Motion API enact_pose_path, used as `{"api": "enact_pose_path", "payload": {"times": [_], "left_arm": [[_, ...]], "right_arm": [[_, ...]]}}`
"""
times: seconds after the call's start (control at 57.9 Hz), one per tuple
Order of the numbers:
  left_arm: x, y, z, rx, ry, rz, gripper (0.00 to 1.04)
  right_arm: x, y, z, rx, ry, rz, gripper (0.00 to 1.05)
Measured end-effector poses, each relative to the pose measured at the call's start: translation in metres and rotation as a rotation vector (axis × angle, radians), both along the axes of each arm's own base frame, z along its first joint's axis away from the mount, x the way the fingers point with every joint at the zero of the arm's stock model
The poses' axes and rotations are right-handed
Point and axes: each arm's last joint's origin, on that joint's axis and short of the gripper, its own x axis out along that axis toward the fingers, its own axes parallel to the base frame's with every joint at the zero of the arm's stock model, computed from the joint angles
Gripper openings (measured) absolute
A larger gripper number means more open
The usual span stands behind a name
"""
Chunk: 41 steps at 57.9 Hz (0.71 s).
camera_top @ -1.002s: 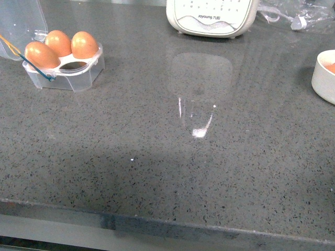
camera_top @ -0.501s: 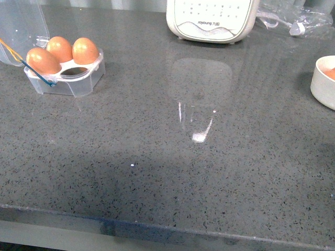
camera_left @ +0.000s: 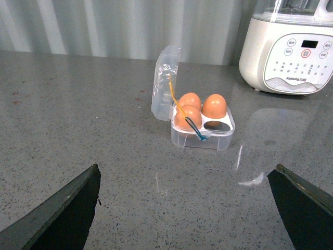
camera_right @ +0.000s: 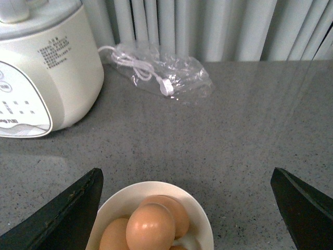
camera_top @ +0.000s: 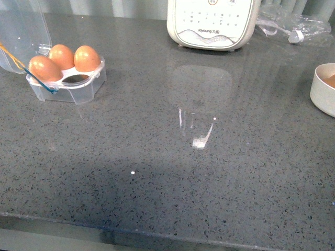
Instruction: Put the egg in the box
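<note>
The clear box (camera_top: 68, 86) stands at the far left of the counter with its lid (camera_top: 23, 31) raised. Three orange-brown eggs fill three cells and one front cell (camera_top: 78, 79) is bare. In the left wrist view the box (camera_left: 203, 133) lies well ahead of my open left gripper (camera_left: 187, 208), whose fingers are wide apart over bare counter. My right gripper (camera_right: 187, 213) is open above a white bowl (camera_right: 195, 219) holding several eggs; the topmost egg (camera_right: 151, 229) sits between and below the fingers. Neither arm shows in the front view.
A large white appliance (camera_top: 212, 21) stands at the back centre. A clear bag with a white cable (camera_right: 161, 78) lies behind it to the right. The white bowl (camera_top: 322, 89) sits at the right edge of the front view. The counter's front edge (camera_top: 157, 232) runs along the bottom.
The front view has shifted slightly: the box, the appliance and the bowl sit a little lower in the picture than a second ago. Nothing on the counter has moved.
</note>
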Motion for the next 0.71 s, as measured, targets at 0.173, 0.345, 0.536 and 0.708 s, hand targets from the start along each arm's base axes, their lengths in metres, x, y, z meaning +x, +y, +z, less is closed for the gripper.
{"api": "enact_pose_path", "payload": {"times": [0.173,0.345,0.536,0.708], "left_arm": [[0.000,0.000,0.000,0.000,0.000,0.000,0.98],[0.000,0.000,0.000,0.000,0.000,0.000,0.98],[0.000,0.000,0.000,0.000,0.000,0.000,0.98],[0.000,0.000,0.000,0.000,0.000,0.000,0.98]], "right_arm": [[0.029,-0.003,-0.008,0.003,0.111,0.015,0.97],[0.044,-0.005,-0.022,0.017,0.198,0.043,0.97],[0.050,-0.006,-0.036,0.033,0.247,0.067,0.97],[0.052,-0.005,-0.043,0.046,0.265,0.093,0.97]]}}
